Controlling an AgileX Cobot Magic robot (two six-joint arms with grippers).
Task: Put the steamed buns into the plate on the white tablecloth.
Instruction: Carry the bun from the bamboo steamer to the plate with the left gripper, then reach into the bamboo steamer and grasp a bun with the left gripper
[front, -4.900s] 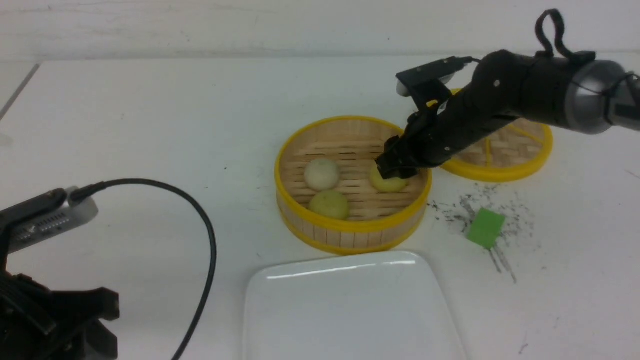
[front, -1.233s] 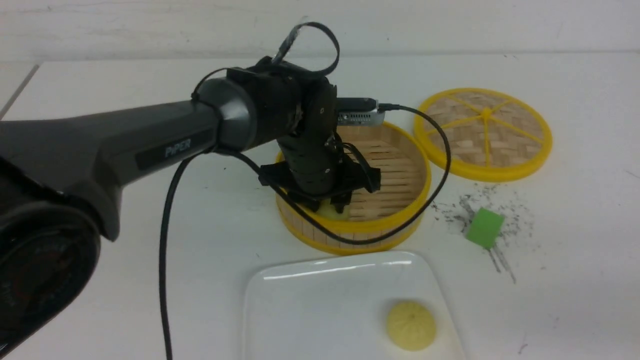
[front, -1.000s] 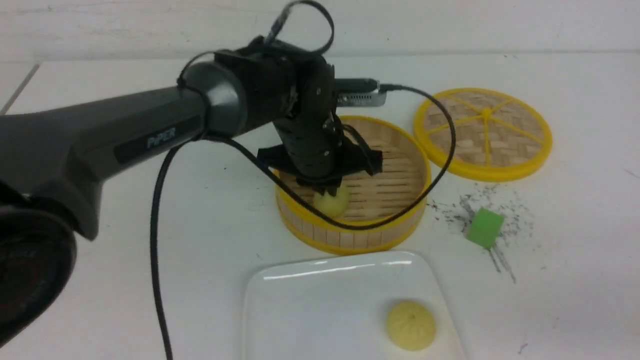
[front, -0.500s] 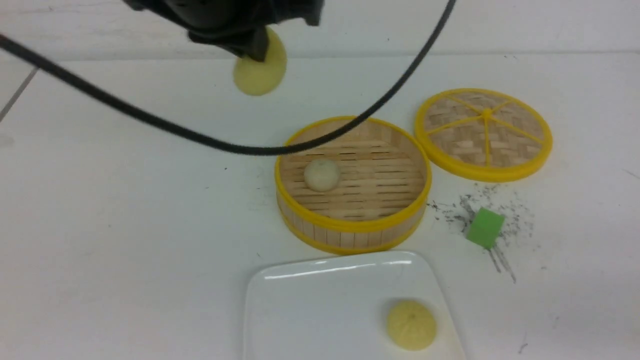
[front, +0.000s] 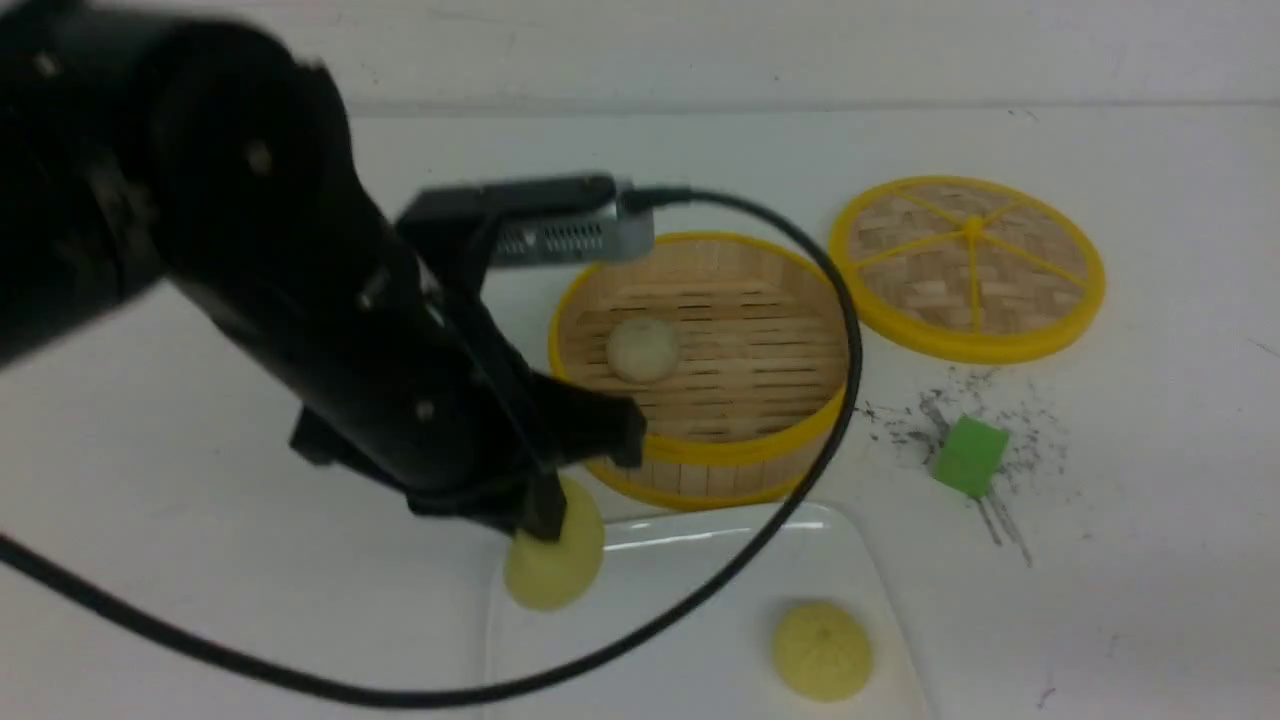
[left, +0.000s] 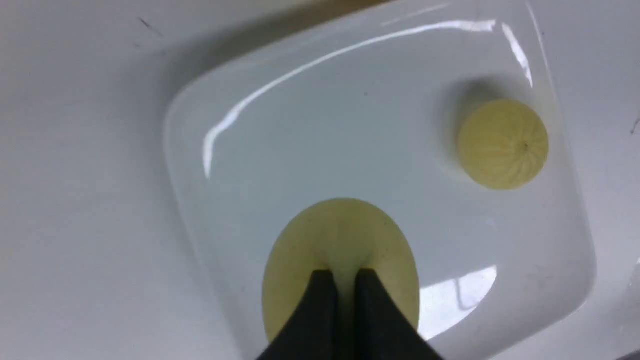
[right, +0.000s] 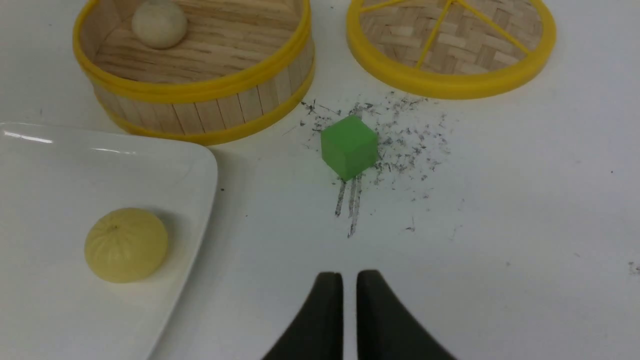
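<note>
My left gripper (left: 345, 280) is shut on a pale yellow-green steamed bun (left: 340, 240), pinching its top. In the front view this bun (front: 553, 562) hangs over the far left corner of the white plate (front: 700, 610), just above it. A second yellow-green bun (front: 822, 650) lies on the plate's right side. An off-white bun (front: 643, 348) sits in the bamboo basket (front: 700, 465). My right gripper (right: 350, 282) hovers over the white tablecloth (front: 1150, 450) on the near side of the green cube, fingers almost together with nothing between them. It is out of the front view.
The yellow-rimmed woven lid (front: 968, 268) lies flat to the right behind the basket. A green cube (front: 970, 456) stands among grey scuff marks right of the basket. The left arm's black cable (front: 800, 500) loops over the plate and the basket's front rim.
The left gripper lifted the yellow-green bun out of the basket, swung high to the back left, then came down to the plate's far left corner. Before that, the other yellow-green bun went from the basket to the plate; the off-white bun stayed put.
</note>
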